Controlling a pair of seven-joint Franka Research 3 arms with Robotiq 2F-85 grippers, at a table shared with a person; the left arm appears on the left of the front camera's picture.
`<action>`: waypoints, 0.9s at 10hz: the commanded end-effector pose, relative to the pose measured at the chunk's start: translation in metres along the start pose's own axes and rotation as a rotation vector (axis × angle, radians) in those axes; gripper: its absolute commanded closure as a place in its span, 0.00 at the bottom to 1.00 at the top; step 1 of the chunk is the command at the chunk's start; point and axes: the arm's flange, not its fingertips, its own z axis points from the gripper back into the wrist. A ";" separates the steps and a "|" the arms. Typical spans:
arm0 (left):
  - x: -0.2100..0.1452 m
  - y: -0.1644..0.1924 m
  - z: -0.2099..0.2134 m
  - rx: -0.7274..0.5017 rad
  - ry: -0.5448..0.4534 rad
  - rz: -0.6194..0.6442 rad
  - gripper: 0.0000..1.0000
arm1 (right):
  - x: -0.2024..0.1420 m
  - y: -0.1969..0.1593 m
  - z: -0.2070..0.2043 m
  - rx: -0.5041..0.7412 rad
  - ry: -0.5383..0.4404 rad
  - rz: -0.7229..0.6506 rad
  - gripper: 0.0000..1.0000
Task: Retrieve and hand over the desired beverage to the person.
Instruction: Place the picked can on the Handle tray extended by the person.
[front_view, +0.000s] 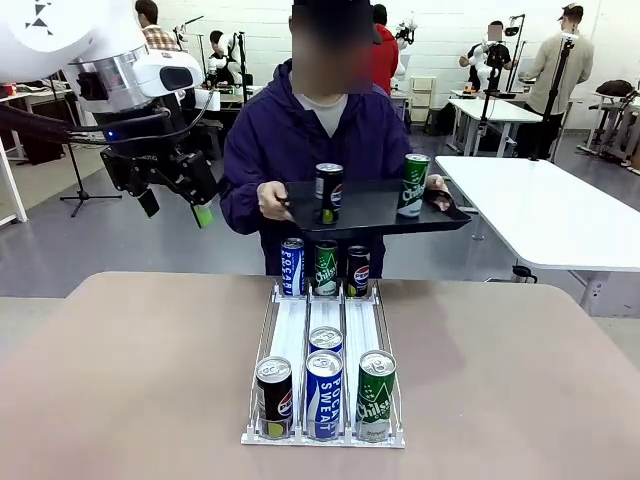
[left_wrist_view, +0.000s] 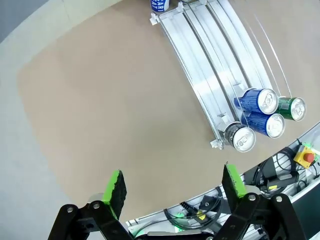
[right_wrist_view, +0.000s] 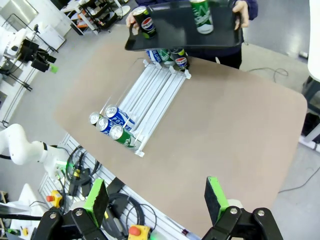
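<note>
The person (front_view: 300, 140) in a dark purple jacket stands at the table's far side, holding a black tray (front_view: 375, 210) with both hands. On the tray stand a black Pepsi can (front_view: 328, 193) and a green can (front_view: 413, 185). A white lane rack (front_view: 290, 330) on the tan table holds blue, green and black cans at its far end and several cans (front_view: 324, 393) at its near end. My left gripper (front_view: 177, 208) hangs open and empty high over the table's left, away from the rack (left_wrist_view: 210, 55). My right gripper (right_wrist_view: 156, 199) is open and empty, high above the table, looking down on the tray (right_wrist_view: 175, 30).
A white table (front_view: 550, 210) stands behind at the right. People and camera stands fill the background room. The tan table (front_view: 520, 400) has bare surface on both sides of the rack. Cables and a red stop button (left_wrist_view: 306, 156) sit below the table's near edge.
</note>
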 end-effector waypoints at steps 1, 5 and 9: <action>0.000 -0.003 0.003 0.003 -0.005 -0.006 0.00 | -0.001 0.000 -0.003 0.028 -0.015 0.012 0.00; 0.000 -0.003 0.003 0.003 -0.005 -0.006 0.00 | -0.001 0.000 -0.003 0.028 -0.015 0.012 0.00; -0.016 0.022 0.007 -0.074 -0.018 -0.112 0.00 | -0.001 0.000 -0.003 0.028 -0.015 0.012 0.00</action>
